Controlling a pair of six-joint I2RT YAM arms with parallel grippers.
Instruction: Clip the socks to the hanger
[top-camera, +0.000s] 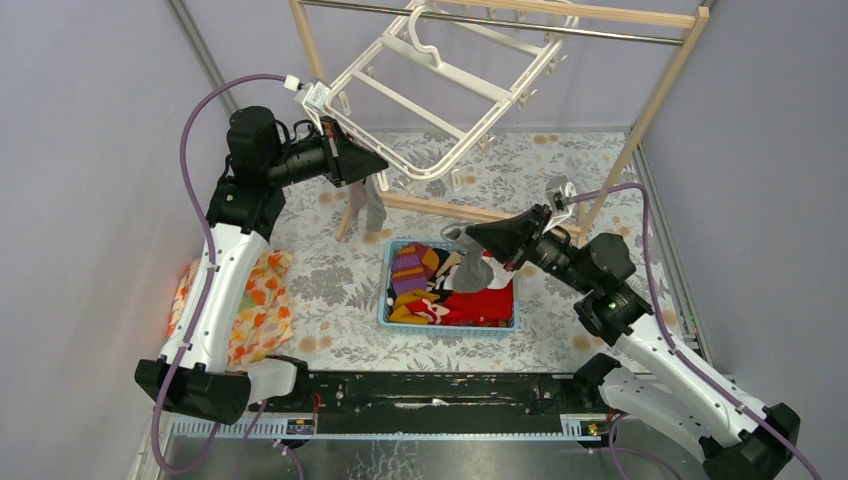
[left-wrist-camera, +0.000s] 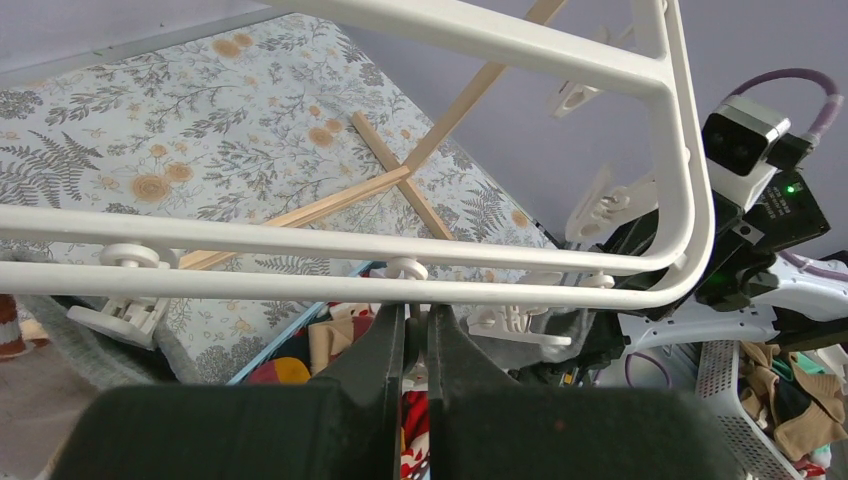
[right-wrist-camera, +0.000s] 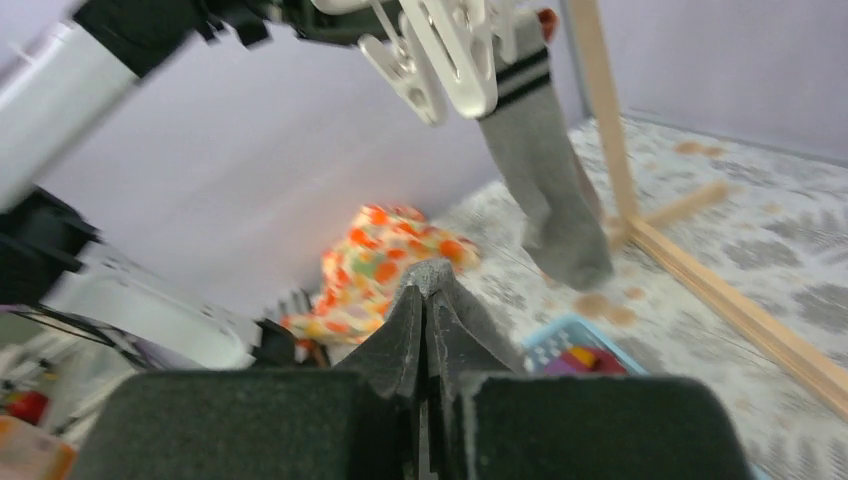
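The white hanger hangs tilted from the rack's rod, with clips dangling under its rim. My left gripper is at its lower left edge. In the left wrist view the fingers are nearly closed on a clip stem just under the hanger's bar. A grey sock hangs from a clip below that edge; its black cuff stripes show in the right wrist view. My right gripper is shut on another grey sock, held over the basket; sock fabric shows at its tips.
A blue basket of red, orange and purple-striped clothes sits mid-table. An orange floral cloth lies at the left. The pale wooden rack stands behind and right, with its floor bar across the back.
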